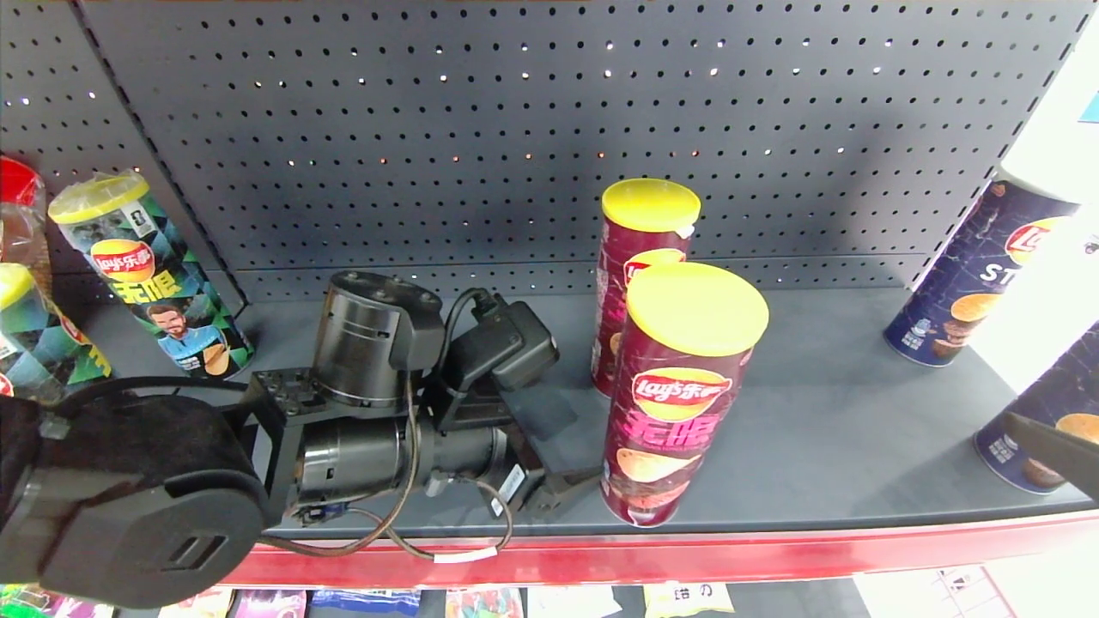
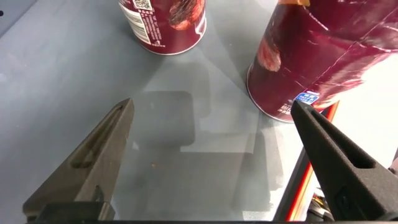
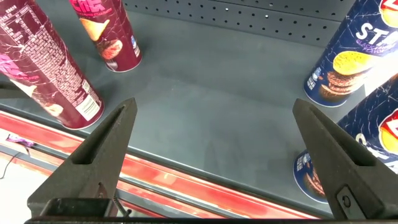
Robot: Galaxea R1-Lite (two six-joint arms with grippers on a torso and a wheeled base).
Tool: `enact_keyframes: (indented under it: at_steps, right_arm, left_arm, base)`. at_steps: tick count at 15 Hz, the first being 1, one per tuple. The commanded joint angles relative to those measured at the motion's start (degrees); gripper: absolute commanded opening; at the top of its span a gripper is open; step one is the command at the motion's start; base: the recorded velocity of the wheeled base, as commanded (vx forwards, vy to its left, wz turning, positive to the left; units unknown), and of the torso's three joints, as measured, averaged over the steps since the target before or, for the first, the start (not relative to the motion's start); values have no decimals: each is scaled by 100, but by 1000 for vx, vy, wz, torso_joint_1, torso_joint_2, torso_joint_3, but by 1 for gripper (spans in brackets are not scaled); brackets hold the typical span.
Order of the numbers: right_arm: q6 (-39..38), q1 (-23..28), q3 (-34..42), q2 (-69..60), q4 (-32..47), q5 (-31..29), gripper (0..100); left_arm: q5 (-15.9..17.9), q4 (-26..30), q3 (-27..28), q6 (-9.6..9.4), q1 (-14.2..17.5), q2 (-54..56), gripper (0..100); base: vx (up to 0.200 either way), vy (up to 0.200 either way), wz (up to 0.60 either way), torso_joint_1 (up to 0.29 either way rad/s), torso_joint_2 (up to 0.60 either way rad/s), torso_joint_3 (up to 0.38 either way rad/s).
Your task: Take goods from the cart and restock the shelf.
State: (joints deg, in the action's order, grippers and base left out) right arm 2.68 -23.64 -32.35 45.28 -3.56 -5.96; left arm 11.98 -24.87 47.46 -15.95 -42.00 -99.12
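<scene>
Fingers [image 2: 93,155] of left tool [image 2: 211,104] and right tool [image 3: 214,104] spread wide, holding nothing.

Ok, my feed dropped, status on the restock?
Left gripper open, empty, beside front maroon can. Right gripper open, empty, over shelf. Both maroon cans upright on shelf. Nothing in the way.

- Grey shelf [image 1: 824,429] with a red front lip and a pegboard back.
- Front maroon can [image 1: 678,403] stands upright near the lip, mid-shelf.
- Rear maroon can [image 1: 640,257] stands upright just behind it.
- Rear navy can [image 1: 979,275] and front navy can [image 1: 1043,442] stand at the right end.
- Green can [image 1: 150,275] stands upright at the left.
</scene>
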Motion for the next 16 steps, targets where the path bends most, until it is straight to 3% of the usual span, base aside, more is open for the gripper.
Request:
enact_keyframes:
  at_steps: [1,3,5,6,8,9,11,14,15,16]
  right_arm:
    - [4,-1,1,8,-4,-2,100]
    - [4,-1,10,8,4,-2,100]
    - [22,-18,89,-1,4,25,100]
    - [31,-44,142,-10,4,42,100]
    - [39,-62,221,-1,4,122,100]
    - [48,-53,291,-19,4,174,100]
    - [48,-62,458,-89,4,174,100]
    - [127,-62,774,-449,31,253,100]
    - [127,-62,818,-599,171,253,100]
    - [127,-62,810,-669,277,253,100]
  left_arm:
    - [-12,0,-26,12,-2,7,100]
    - [-47,0,-123,100,51,191,100]
    - [-249,0,-474,346,306,842,100]
    - [-319,8,-817,505,447,1360,100]
    - [-469,123,-1784,584,737,2626,100]
    - [-557,465,-2232,584,904,3435,100]
    - [-794,1696,-2531,698,1449,4894,100]
    - [-1128,3796,-2267,1173,2222,6607,100]
    - [-1330,4394,-2215,1190,2495,7073,100]
    - [-1400,4614,-2215,1190,2609,7258,100]
  base:
    - [0,0,0,0,0,0]
    - [0,0,0,0,0,0]
    - [0,0,0,0,0,0]
    - [0,0,0,0,0,0]
    - [0,0,0,0,0,0]
    - [0,0,0,0,0,0]
    - [0,0,0,0,0,0]
    - [0,0,0,0,0,0]
    - [0,0,0,0,0,0]
    - [0,0,0,0,0,0]
